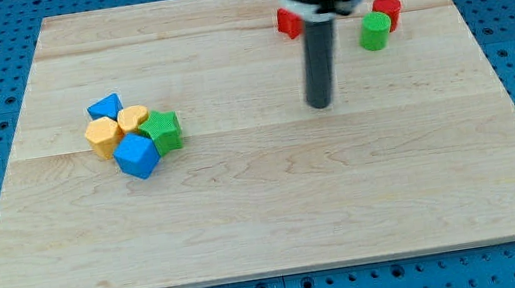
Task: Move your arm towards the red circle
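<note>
On the wooden board (265,193), my tip (320,105) — a bare, jawless rod — sits lower-left of the red circle (387,11).

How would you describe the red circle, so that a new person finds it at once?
Look at the wooden board's top right corner in the view. Two round blocks stand there, right of my tip. The red circle is the farther one, up and right of the green cylinder.
</note>
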Robot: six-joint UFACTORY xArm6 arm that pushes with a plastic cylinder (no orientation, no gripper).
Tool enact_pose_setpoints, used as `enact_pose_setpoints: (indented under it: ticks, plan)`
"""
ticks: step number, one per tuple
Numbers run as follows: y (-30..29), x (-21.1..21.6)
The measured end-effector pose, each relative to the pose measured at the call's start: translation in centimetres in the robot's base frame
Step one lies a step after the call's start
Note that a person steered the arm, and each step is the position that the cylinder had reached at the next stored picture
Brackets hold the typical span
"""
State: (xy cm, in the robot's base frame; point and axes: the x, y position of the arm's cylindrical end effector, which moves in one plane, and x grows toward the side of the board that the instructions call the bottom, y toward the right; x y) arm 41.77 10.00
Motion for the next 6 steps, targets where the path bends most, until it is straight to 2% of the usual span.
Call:
enact_pose_setpoints:
  ticks: [1,2,3,4,5,6]
  plan:
    - [7.9,0.0]
    - [11.8,0.0]
    - [16.4,-3.9]
    - [17.3,-9.6]
    - [13.1,-12.6]
    - [9.0,-13.2]
